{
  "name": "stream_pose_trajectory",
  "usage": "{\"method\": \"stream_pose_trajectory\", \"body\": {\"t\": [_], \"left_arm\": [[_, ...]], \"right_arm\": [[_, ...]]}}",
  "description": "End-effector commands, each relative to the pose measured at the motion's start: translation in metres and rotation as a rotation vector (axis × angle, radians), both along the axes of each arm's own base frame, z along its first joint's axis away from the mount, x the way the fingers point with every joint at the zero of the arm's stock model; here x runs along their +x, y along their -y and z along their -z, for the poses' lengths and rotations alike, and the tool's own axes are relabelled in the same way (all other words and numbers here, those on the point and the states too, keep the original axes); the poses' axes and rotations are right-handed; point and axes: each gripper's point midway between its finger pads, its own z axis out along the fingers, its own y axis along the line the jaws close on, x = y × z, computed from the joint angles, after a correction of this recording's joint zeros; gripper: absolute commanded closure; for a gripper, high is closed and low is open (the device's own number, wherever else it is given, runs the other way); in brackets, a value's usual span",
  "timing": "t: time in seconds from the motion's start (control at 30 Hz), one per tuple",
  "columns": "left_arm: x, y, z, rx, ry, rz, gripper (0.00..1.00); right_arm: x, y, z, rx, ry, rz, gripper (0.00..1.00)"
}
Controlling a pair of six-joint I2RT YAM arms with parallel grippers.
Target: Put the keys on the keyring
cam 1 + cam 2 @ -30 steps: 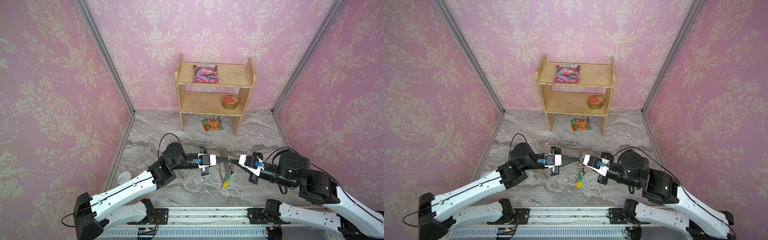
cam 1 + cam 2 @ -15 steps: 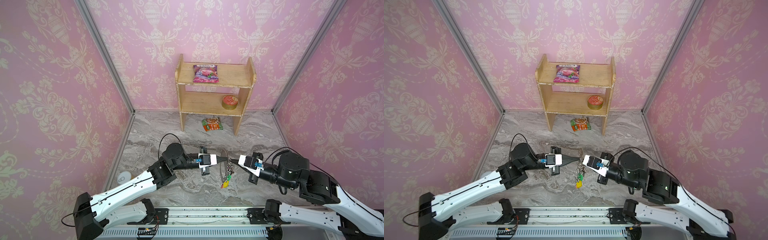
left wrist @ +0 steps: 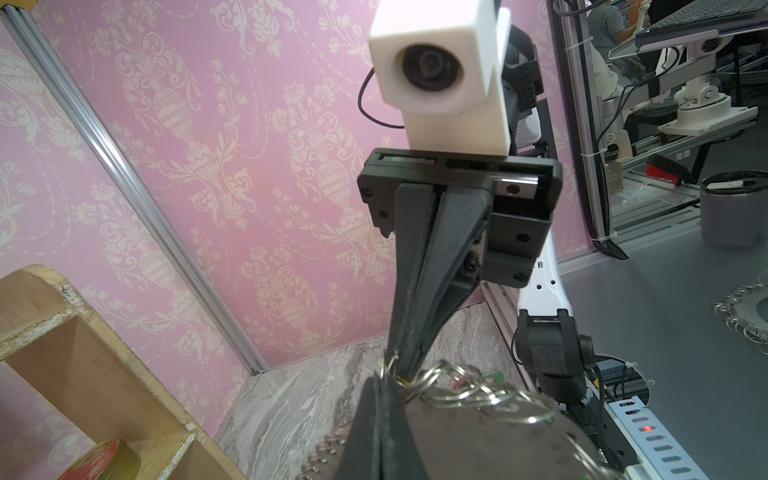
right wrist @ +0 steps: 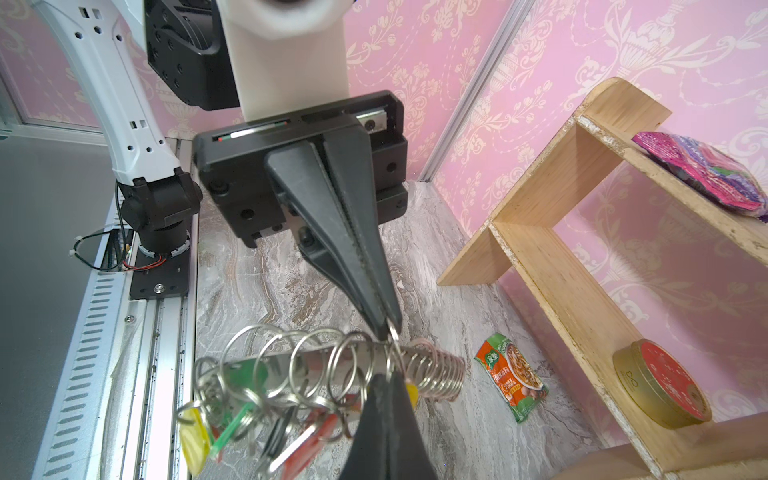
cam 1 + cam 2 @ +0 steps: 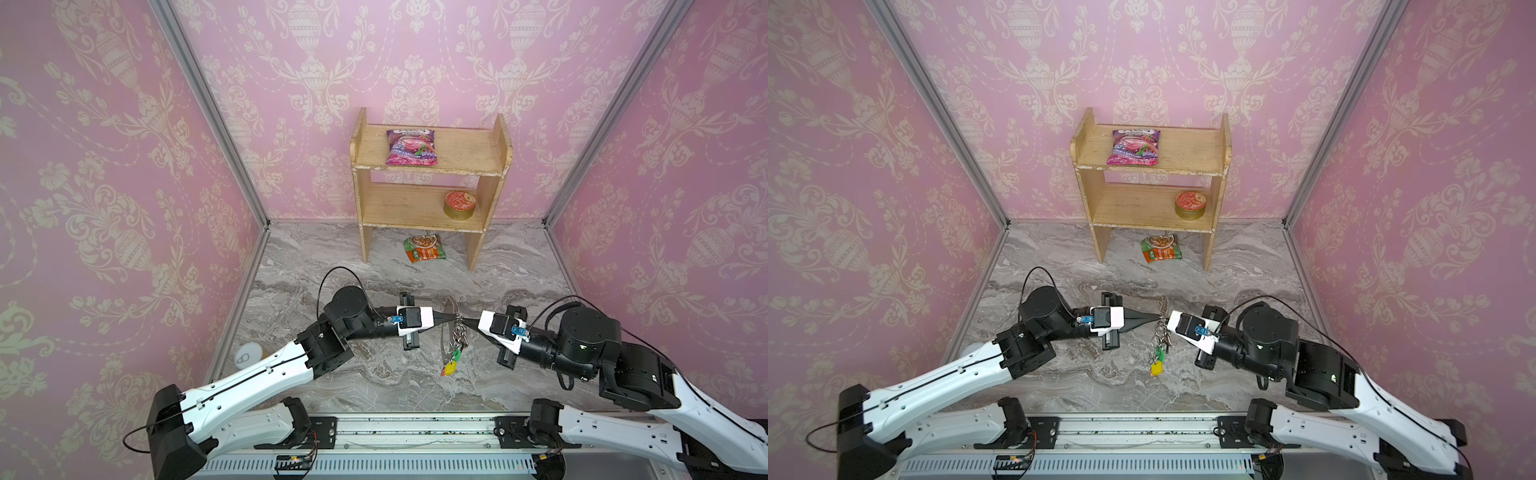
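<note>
The keyring (image 5: 443,345) hangs upright and edge-on above the marble floor, held between my two grippers in both top views. The left gripper (image 5: 452,320) is shut on its rim of silver loops (image 3: 457,390), beside the grey band (image 3: 478,436). The right gripper (image 5: 464,320) is shut on a loop from the opposite side, and its tip almost touches the left one. The keys dangle from loops below: a green tag (image 5: 456,355), a yellow tag (image 5: 449,368) and red tags (image 4: 307,440). In the right wrist view the right gripper (image 4: 388,376) meets the left fingers (image 4: 357,257) at one loop.
A wooden shelf (image 5: 430,183) stands at the back wall with a pink snack bag (image 5: 411,146) on top and a round tin (image 5: 459,204) below. An orange-green packet (image 5: 424,248) lies under it. A white round object (image 5: 248,355) sits by the left wall.
</note>
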Motion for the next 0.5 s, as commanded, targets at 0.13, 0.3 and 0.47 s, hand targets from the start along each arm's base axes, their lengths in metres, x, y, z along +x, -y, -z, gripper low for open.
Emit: {"method": "stream_pose_trajectory", "body": {"t": [0.13, 0.3, 0.47], "left_arm": [[0.0118, -0.0045, -0.0227, -0.074, 0.002, -0.057, 1.0], [0.013, -0.0049, -0.0257, -0.086, -0.002, -0.059, 1.0], [0.0147, -0.0048, -0.0283, -0.095, -0.007, -0.065, 1.0]], "right_arm": [[-0.0072, -0.0042, -0.0037, 0.041, -0.002, -0.035, 1.0], [-0.007, -0.004, -0.0009, 0.036, -0.001, -0.034, 1.0], [-0.0068, -0.0051, 0.0048, 0.018, -0.004, -0.036, 1.0]]}}
